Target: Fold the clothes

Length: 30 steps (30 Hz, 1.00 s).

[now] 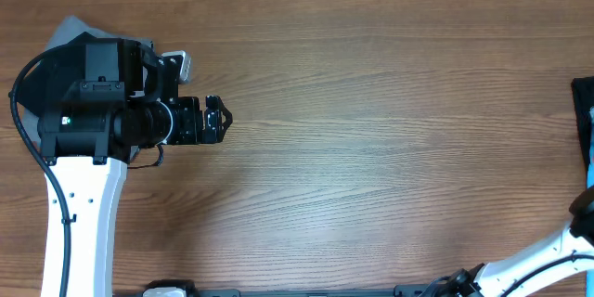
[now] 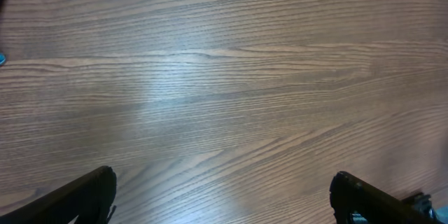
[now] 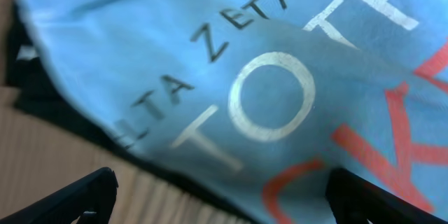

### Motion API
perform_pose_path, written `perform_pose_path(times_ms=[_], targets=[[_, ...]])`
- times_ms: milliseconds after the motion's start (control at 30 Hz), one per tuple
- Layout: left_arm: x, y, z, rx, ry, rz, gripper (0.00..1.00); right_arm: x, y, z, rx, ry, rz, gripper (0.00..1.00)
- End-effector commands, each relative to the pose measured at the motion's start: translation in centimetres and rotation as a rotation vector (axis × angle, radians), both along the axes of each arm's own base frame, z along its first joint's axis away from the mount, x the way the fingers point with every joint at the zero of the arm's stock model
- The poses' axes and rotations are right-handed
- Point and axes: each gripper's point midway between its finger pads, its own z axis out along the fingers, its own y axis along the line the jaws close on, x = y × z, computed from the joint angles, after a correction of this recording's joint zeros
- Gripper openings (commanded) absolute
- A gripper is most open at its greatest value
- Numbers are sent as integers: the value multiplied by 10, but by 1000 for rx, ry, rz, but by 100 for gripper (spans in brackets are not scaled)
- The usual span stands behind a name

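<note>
A light blue T-shirt with grey, white and red lettering fills the right wrist view, lying on a dark garment. My right gripper is open just above the shirt's near edge, holding nothing. Overhead, only a sliver of the blue shirt and the dark garment show at the right edge. My left gripper is open and empty over bare wood at the left; its fingertips frame bare table. A grey garment lies under the left arm at the far left.
The wooden table spreads between the two arms. The left arm's black body covers most of the grey garment. The right arm's white link enters from the bottom right.
</note>
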Motion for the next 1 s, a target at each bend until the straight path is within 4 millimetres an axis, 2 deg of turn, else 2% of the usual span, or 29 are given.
perform_pose_path(times_ms=[0,67,133,267,333,400,467,500,633,733,867,967], targets=[[2,-5,11,-9,-37,-29,100,-3,-11,-3,-41,45,10,95],[2,-5,11,-9,-40,-29,100,-4,-10,-6,-35,53,10,78],[2,-5,11,-9,-40,-29,100,-4,-11,-5,-41,50,8,52],[2,-5,11,-10,-38,-27,100,-6,-10,-4,-35,55,6,28],[1,-5,11,-10,-34,-27,100,-5,-11,-1,-39,48,8,29],[0,-5,10,-10,-28,-27,100,5,-6,3,-26,7,57,49],[0,-5,10,-10,-26,-27,100,29,7,9,-4,-78,208,64],[0,-5,10,-10,-27,-27,100,37,12,11,-5,-94,256,67],[1,-5,10,-10,-32,-27,100,46,15,12,-97,-8,311,73],[1,-5,10,-10,-32,-27,100,53,9,18,-197,53,304,80],[1,-5,10,-10,-31,-27,100,49,-5,28,-319,151,277,81],[1,-5,10,-11,-32,-27,100,50,-9,30,-344,163,286,80]])
